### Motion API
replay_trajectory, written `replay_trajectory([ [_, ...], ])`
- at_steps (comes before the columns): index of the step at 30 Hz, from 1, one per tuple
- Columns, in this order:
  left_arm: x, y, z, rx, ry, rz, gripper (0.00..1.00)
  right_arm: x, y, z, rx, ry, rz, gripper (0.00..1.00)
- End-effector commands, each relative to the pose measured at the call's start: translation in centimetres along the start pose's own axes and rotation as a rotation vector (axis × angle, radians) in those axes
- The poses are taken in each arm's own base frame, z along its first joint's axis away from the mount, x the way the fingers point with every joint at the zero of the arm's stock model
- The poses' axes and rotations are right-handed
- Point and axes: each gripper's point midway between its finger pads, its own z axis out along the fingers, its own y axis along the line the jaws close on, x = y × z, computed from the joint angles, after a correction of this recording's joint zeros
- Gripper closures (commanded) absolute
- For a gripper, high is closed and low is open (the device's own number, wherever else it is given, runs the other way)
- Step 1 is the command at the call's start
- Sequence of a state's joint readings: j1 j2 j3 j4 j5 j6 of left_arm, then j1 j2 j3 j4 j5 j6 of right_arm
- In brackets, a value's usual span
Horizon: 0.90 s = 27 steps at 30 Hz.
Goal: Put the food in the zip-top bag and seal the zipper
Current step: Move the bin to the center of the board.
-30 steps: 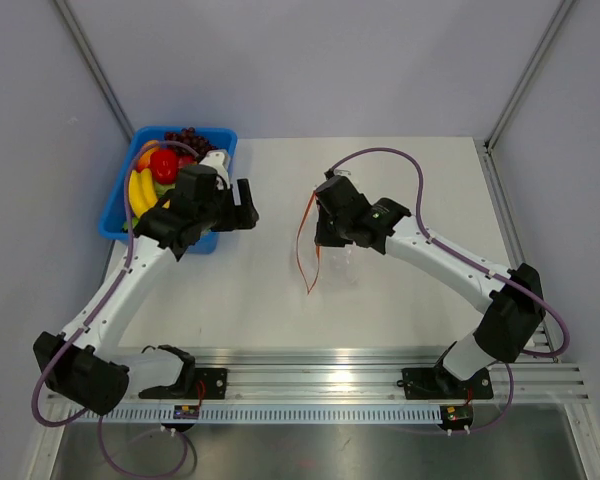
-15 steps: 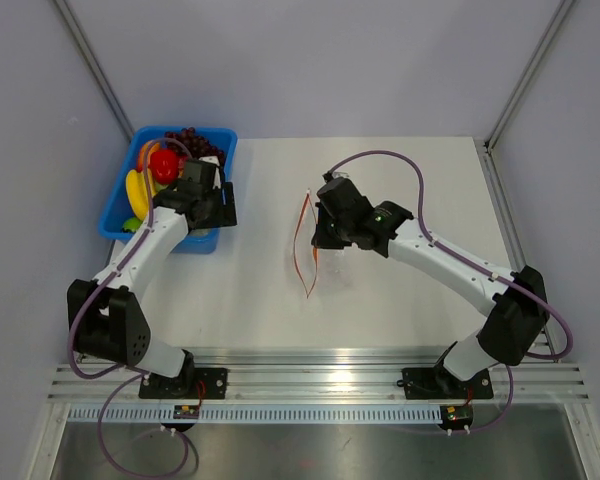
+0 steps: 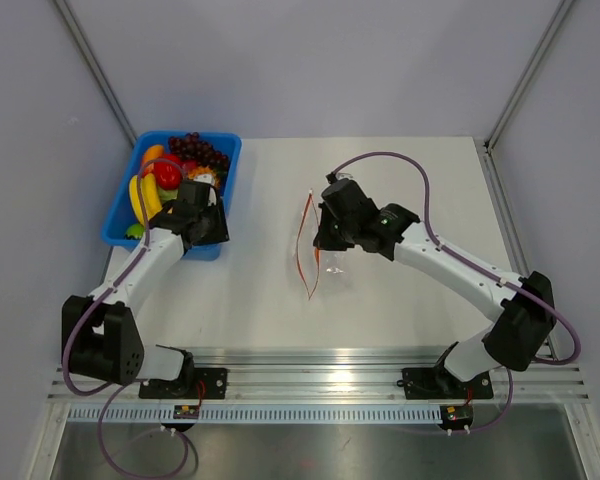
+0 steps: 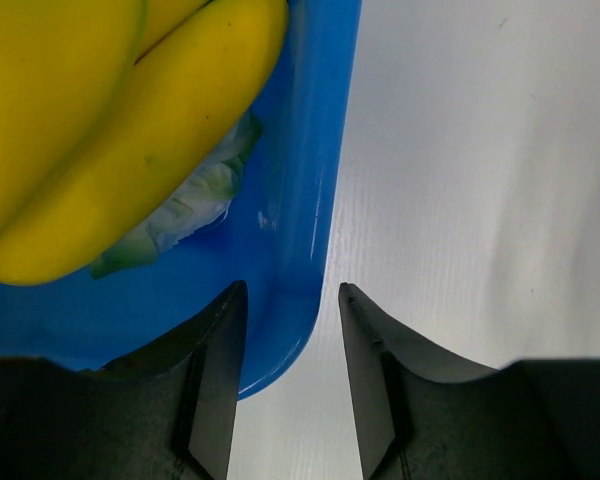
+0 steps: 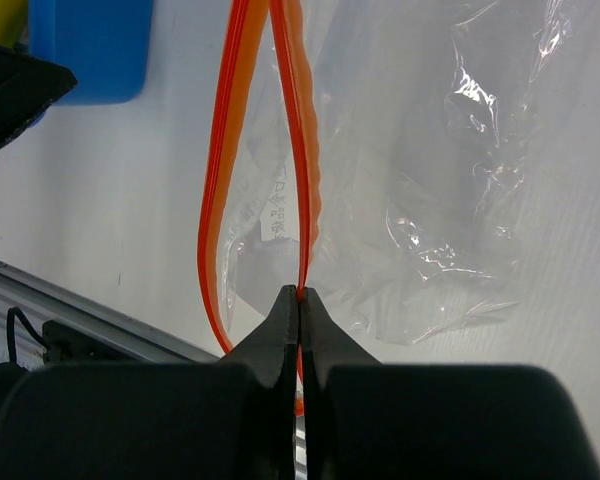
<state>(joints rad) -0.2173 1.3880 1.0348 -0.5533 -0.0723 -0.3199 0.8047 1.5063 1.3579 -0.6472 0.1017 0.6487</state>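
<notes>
The food lies in the blue tray: yellow bananas, a red fruit and an orange piece. My left gripper is open and straddles the tray's near right corner, one finger inside the wall and one outside over the table. It holds nothing. The clear zip-top bag hangs at the table's middle with its mouth spread. My right gripper is shut on one side of the red-orange zipper.
Dark grapes fill the tray's far end and a pale green leaf lies under the bananas. The tray sits at the table's far left by the wall. An aluminium rail runs along the near edge.
My left arm swung back and lowered its gripper onto the tray's near right corner while the jaws narrowed. The right gripper kept hold of the zipper, almost still.
</notes>
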Motion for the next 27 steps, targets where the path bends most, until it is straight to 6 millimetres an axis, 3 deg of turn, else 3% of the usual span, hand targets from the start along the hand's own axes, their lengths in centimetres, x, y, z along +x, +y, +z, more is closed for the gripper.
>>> replay_trajectory([
  [1,2.9,-1.5,-1.2,0.090,0.057,-0.048,0.56,-1.1,1.1,-1.7,-0.064,-0.040,0.017,1.00],
  [5,4.5,-2.4,-2.2,0.129,0.048,-0.068,0.56,-1.1,0.8,-2.3,-0.066,-0.055,0.015,1.00],
  [12,5.1,-3.6,-4.1,0.157,0.043,-0.061,0.54,-0.7,0.6,-2.0,-0.064,-0.045,0.021,1.00],
  [16,2.5,-3.4,-5.7,0.129,-0.012,-0.037,0.48,-0.6,0.6,-2.1,-0.064,-0.047,0.022,1.00],
  [17,0.9,-3.3,-6.8,0.108,-0.048,-0.033,0.40,-0.7,0.5,-2.3,-0.062,-0.050,0.021,1.00],
  [21,-4.1,-2.8,-9.8,0.045,-0.153,0.001,0.35,-0.8,0.2,-2.7,-0.050,-0.057,0.018,1.00],
  [25,-7.7,-1.9,-10.9,-0.033,-0.211,-0.001,0.28,-1.0,-0.1,-3.1,-0.036,-0.070,0.015,1.00],
  [27,-9.1,-0.4,-10.1,-0.102,-0.225,-0.025,0.27,-1.0,-0.2,-3.3,-0.033,-0.069,0.014,1.00],
])
